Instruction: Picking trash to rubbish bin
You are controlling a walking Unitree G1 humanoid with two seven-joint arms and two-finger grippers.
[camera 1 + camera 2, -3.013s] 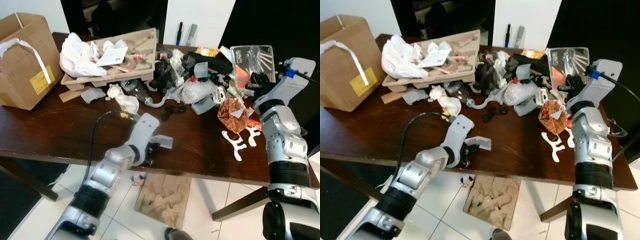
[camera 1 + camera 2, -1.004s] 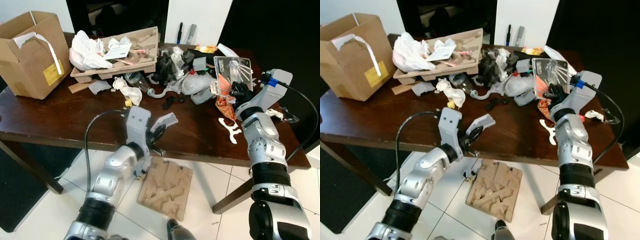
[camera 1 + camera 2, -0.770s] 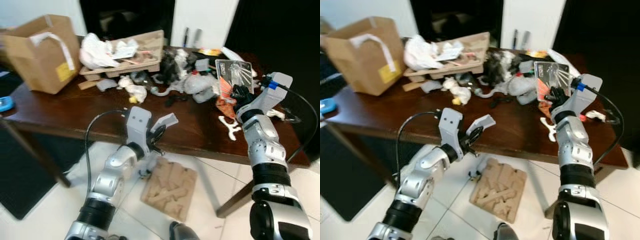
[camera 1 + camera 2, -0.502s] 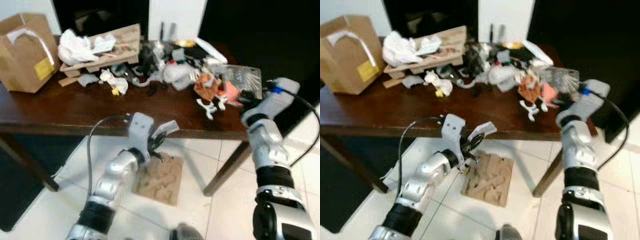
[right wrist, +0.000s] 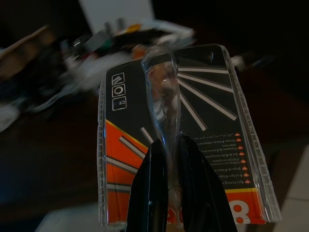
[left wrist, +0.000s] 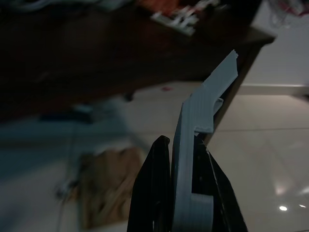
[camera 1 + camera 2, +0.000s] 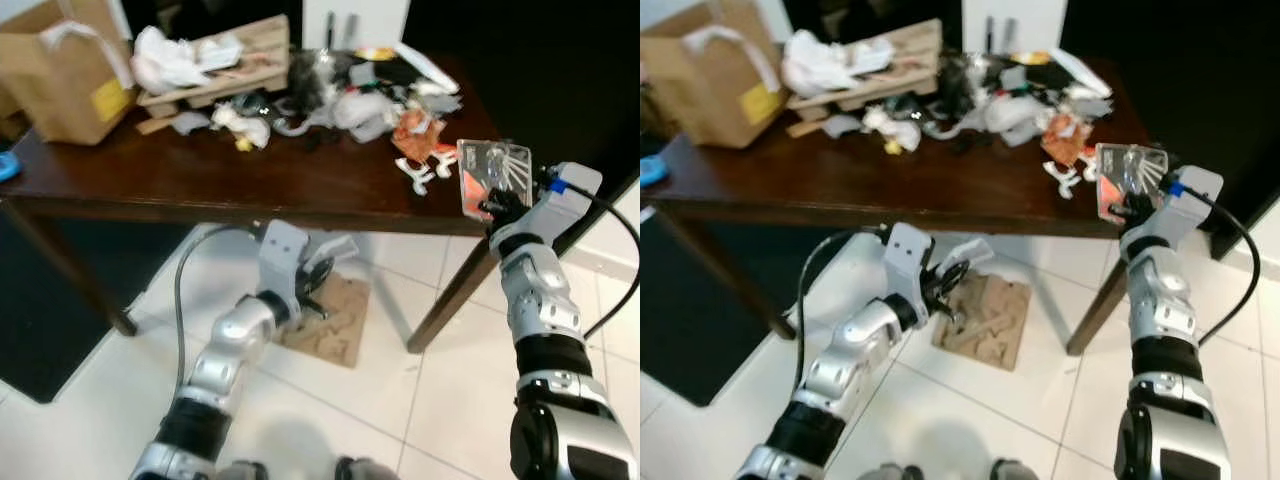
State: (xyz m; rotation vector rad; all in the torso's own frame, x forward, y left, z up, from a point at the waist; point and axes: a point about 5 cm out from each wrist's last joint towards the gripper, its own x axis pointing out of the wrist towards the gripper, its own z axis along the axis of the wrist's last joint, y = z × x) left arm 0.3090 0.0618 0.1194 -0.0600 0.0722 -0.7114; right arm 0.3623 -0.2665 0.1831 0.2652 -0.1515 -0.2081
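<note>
Two pieces in hand, away from table [image 7: 200, 190]: right gripper [image 5: 166, 193] pinches blister pack [image 7: 490, 172] at its clear bubble, light, stiff, slick, likely to slip; left gripper [image 6: 178, 193] clamps grey plastic piece [image 6: 203, 125] over floor, rigid & light

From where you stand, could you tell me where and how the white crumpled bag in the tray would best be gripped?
Probably by the raised crumpled top of the white crumpled bag, from above: it bulges over the cardboard tray and its folds give the fingers something to pinch. The cardboard box crowds one side.
</note>
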